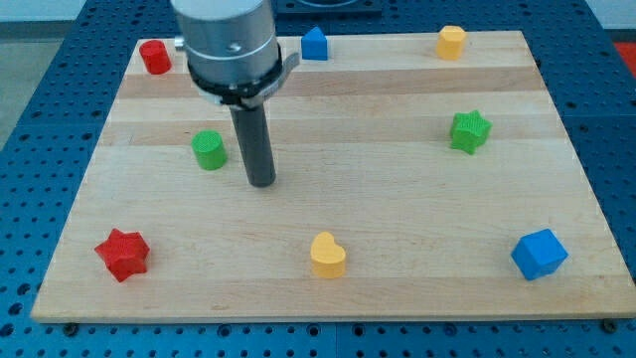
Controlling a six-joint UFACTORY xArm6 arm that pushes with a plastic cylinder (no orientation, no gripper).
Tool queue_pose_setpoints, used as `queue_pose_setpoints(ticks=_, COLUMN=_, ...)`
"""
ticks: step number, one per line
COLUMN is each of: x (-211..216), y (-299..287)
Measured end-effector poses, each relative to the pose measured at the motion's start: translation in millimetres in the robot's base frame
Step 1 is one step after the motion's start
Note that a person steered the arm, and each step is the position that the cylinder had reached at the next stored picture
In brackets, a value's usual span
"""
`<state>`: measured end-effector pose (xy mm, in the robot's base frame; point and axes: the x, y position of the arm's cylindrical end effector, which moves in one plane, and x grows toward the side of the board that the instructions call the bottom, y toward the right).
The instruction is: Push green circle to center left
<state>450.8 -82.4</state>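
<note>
The green circle (209, 150) is a short round block on the wooden board (397, 199), at the view's left and a little above the middle. My tip (261, 182) rests on the board just to the right of it and slightly lower, with a small gap between them. The rod rises to the grey arm head at the view's top.
A red round block (154, 57) sits at top left, a blue block (314, 44) at top centre, a yellow block (450, 42) at top right. A green star (469, 131) is at right, a red star (122, 254) at bottom left, a yellow heart (327, 256) at bottom centre, a blue cube (539, 254) at bottom right.
</note>
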Motion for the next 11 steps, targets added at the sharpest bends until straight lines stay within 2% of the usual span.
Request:
queue_pose_setpoints(ticks=2, x=-14.3, y=-18.7)
queue_pose_setpoints(ticks=4, x=-20.5, y=-122.4)
queue_pose_setpoints(ticks=5, x=-20.5, y=-125.0)
queue_pose_setpoints(ticks=6, x=3.7, y=-101.5)
queue_pose_setpoints(ticks=8, x=-57.4, y=-28.0)
queue_pose_setpoints(ticks=9, x=-59.4, y=-28.0)
queue_pose_setpoints(ticks=10, x=-60.0, y=-63.9)
queue_pose_setpoints(ticks=11, x=-60.4, y=-127.4)
